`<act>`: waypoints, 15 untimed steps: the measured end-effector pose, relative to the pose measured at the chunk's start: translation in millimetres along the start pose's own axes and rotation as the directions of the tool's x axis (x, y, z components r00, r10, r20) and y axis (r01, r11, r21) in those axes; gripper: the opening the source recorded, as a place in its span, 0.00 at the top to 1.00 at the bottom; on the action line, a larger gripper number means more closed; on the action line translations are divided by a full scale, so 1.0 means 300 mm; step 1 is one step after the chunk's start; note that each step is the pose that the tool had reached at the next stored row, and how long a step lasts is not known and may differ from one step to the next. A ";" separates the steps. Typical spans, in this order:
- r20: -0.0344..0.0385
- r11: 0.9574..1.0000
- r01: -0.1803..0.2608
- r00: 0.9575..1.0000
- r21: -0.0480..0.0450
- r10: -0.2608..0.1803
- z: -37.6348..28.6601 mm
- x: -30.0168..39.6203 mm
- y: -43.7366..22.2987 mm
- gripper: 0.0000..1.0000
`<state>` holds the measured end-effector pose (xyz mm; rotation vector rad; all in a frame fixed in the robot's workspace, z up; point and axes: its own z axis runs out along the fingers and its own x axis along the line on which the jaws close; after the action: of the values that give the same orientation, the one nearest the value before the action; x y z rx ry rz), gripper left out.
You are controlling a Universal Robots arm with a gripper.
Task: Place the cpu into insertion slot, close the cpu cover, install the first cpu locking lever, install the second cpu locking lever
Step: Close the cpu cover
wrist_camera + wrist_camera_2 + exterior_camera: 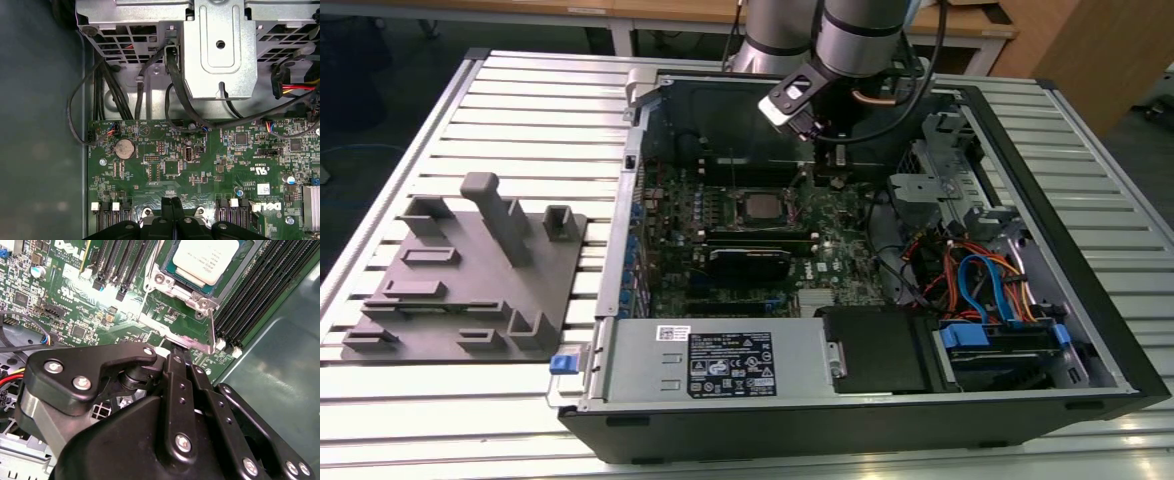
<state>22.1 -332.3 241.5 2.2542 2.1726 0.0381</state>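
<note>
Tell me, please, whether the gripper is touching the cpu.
Apart. In the second wrist view the gripper ends short of the cpu, and a stretch of green circuit board shows plainly between the two.

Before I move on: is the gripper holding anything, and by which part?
Nothing held: the gripper is shut, its tips at a cpu locking lever.
</note>
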 end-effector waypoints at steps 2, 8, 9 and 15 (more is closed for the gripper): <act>0.000 1.000 0.000 1.000 0.000 0.000 0.000 0.000 -0.001 0.90; 0.000 1.000 0.000 1.000 0.000 0.000 0.000 0.000 -0.006 0.90; 0.000 1.000 0.000 1.000 0.000 0.000 0.000 0.000 -0.007 0.90; 0.000 1.000 0.000 1.000 0.000 0.000 -0.001 -0.001 -0.025 0.90</act>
<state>14.6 -332.3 241.5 2.2540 2.1728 0.0382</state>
